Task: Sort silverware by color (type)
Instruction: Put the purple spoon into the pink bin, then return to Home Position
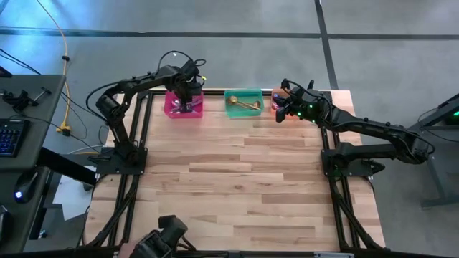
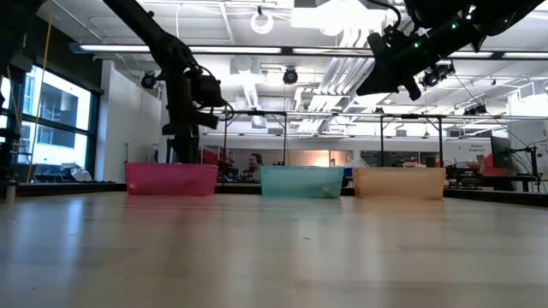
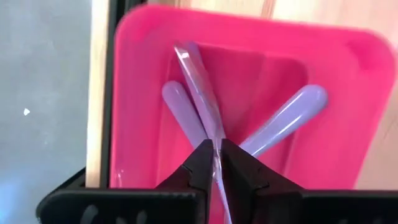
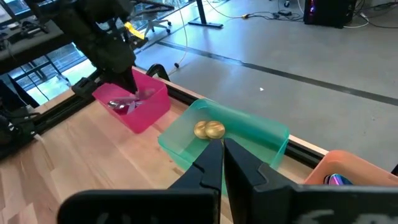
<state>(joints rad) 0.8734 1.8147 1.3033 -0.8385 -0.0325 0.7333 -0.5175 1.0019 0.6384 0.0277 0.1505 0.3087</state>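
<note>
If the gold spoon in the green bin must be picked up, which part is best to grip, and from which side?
Probably the thin handle near its middle, coming straight down from above. The gold spoon lies flat in the green bin, whose walls block a side approach. Its handle runs along the bin, so the pincer should close across it. The round bowl looks too wide and slippery.

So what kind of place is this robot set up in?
Probably a robotics lab or open workshop: exposed ceiling ducts with strip lights, other metal-framed workstations behind the bins, and a desk with a keyboard beside the table.
</note>
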